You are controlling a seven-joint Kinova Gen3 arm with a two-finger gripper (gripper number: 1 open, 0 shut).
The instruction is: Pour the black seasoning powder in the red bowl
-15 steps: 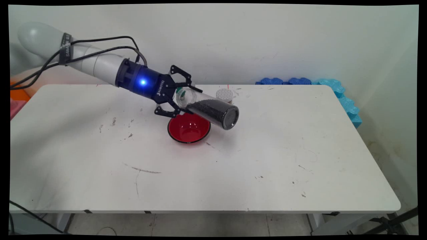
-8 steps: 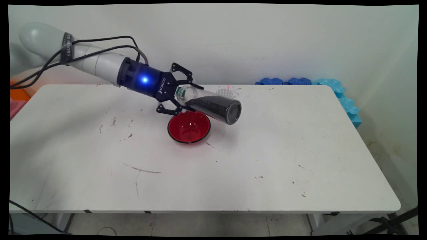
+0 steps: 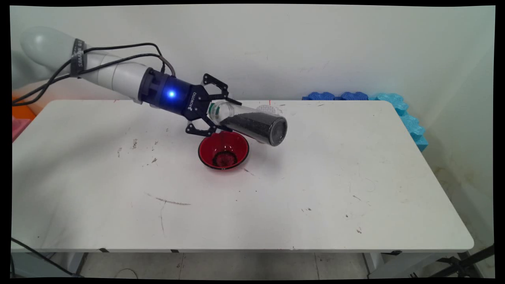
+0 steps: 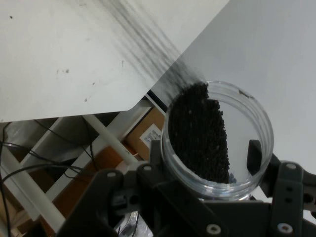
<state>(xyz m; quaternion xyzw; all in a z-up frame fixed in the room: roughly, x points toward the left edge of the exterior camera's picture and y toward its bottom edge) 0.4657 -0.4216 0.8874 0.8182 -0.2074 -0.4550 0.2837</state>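
My gripper [image 3: 224,115] is shut on a clear cylindrical jar [image 3: 254,126] partly filled with black granules. The jar lies tilted above the table, its mouth by my palm and its closed end pointing right. Right under the mouth stands a red bowl [image 3: 238,146] with a small heap of black granules [image 3: 225,159] in it. In the hand view the jar's round mouth [image 4: 247,113] sits between my fingers [image 4: 254,153], and granules [image 4: 200,133] stream out over its rim. A white perforated lid [image 3: 269,107] shows just behind the jar.
The white table [image 3: 315,177] carries scuff marks and a few stray grains near the bowl. Blue foam pieces [image 3: 355,96] lie along the back right edge and corner. Orange and pink things [image 3: 21,112] sit past the left edge.
The jar's closed end has risen slightly, tipping its mouth lower. Black granules now lie in the red bowl, which held none before.
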